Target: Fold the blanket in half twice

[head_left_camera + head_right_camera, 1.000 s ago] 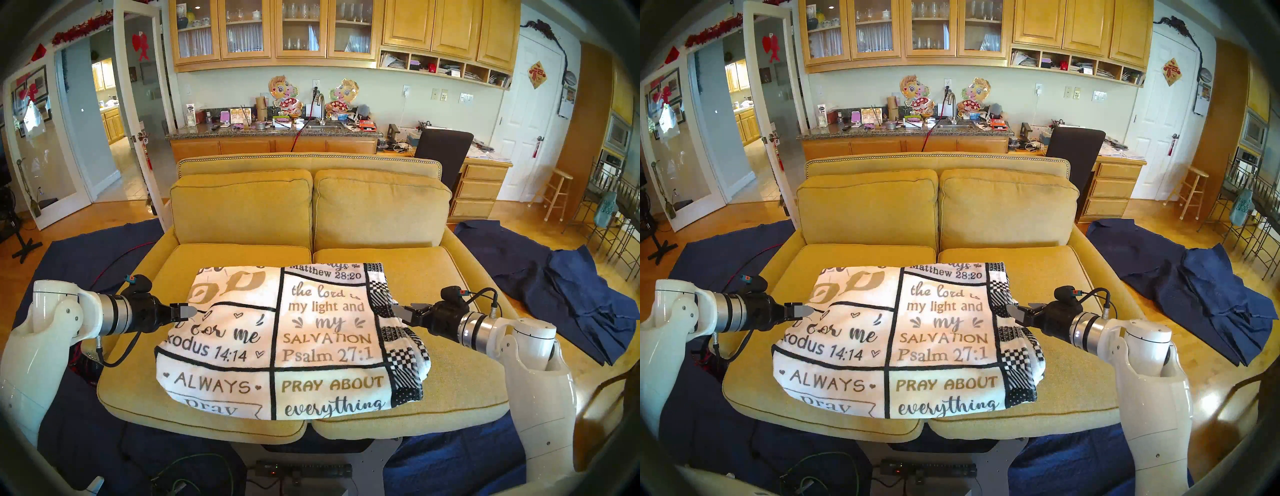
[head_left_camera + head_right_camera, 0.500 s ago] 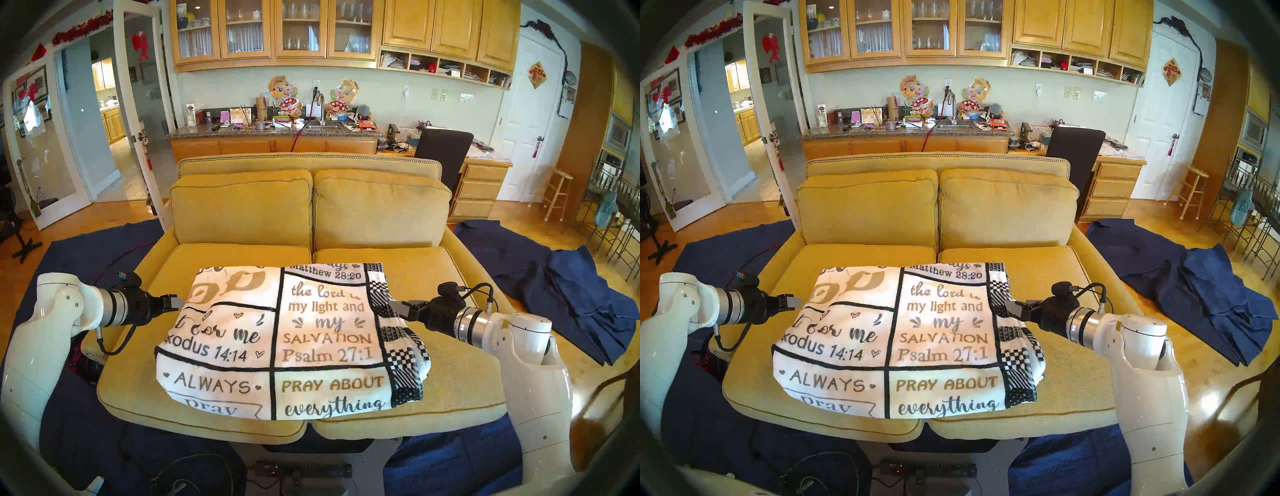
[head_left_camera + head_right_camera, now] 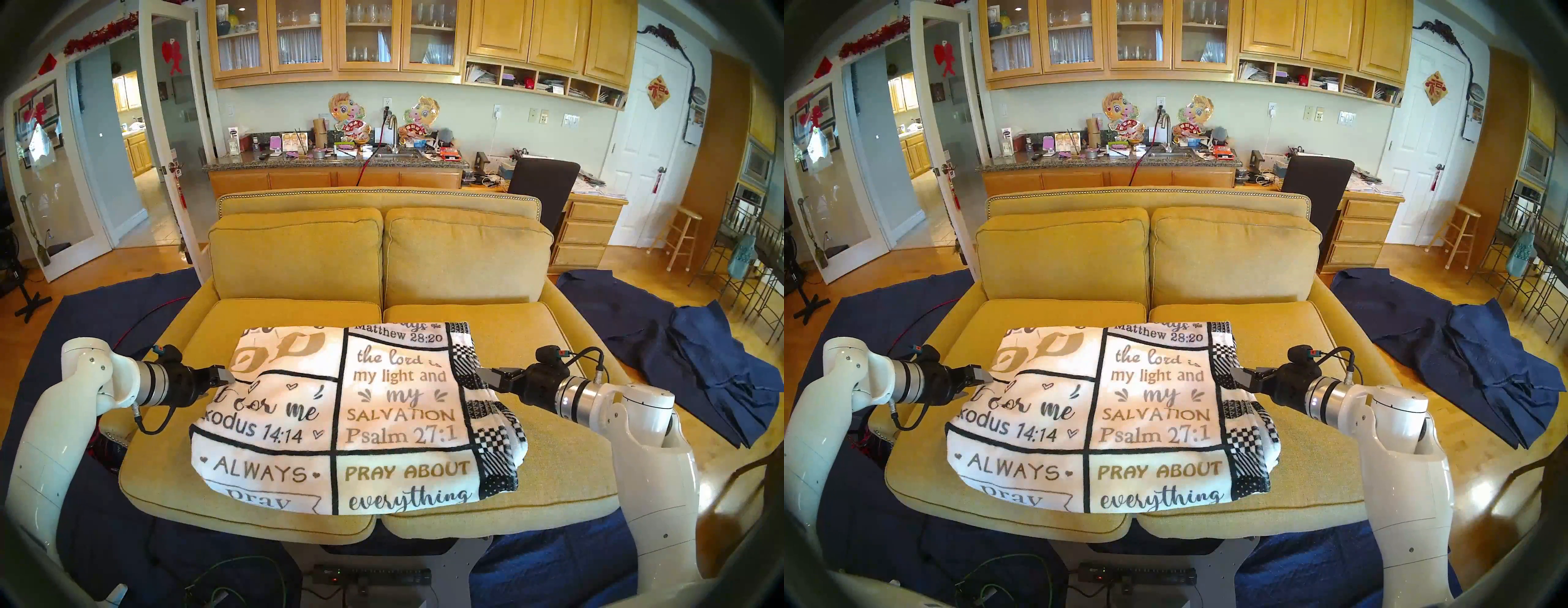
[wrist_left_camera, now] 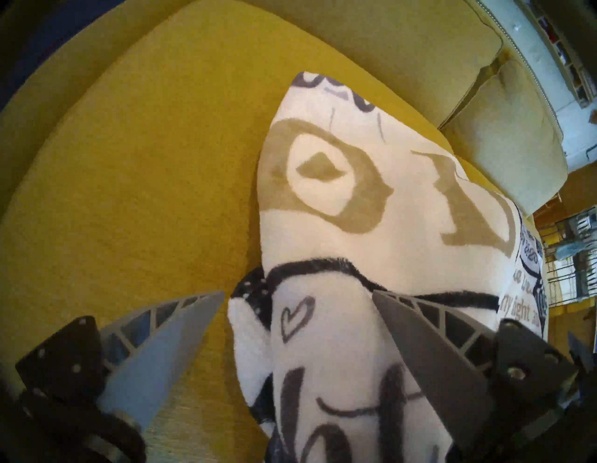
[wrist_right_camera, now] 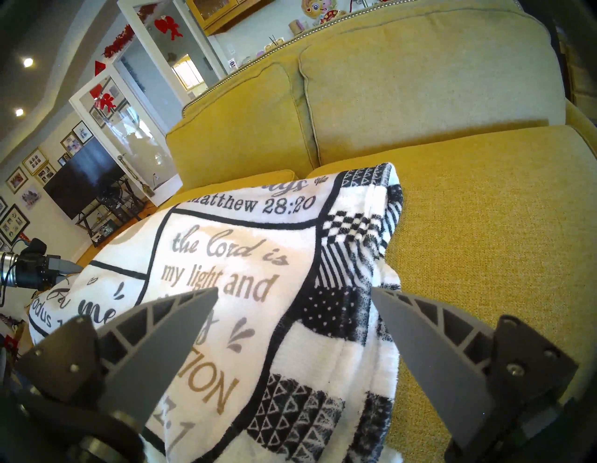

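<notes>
The blanket [image 3: 352, 416] [image 3: 1110, 416] lies folded into a thick rectangle on the yellow sofa's seat, white with black grid lines, verse lettering and a checkered border along its right side. My left gripper [image 3: 225, 377] [image 3: 981, 375] hovers at the blanket's left edge, open and empty; in the left wrist view its fingers [image 4: 181, 326] straddle that edge of the blanket [image 4: 339, 200]. My right gripper [image 3: 488, 378] [image 3: 1240, 375] is open just above the checkered border [image 5: 342, 291], holding nothing.
The sofa [image 3: 382, 254] has two back cushions right behind the blanket. Dark navy cloths [image 3: 695, 365] lie on the floor to the right and left. Cables and a black box [image 3: 369, 577] sit on the floor below the sofa's front edge.
My left arm drew back to the left, then came in again lower at the blanket's left edge. My right gripper barely moved. The blanket has not moved.
</notes>
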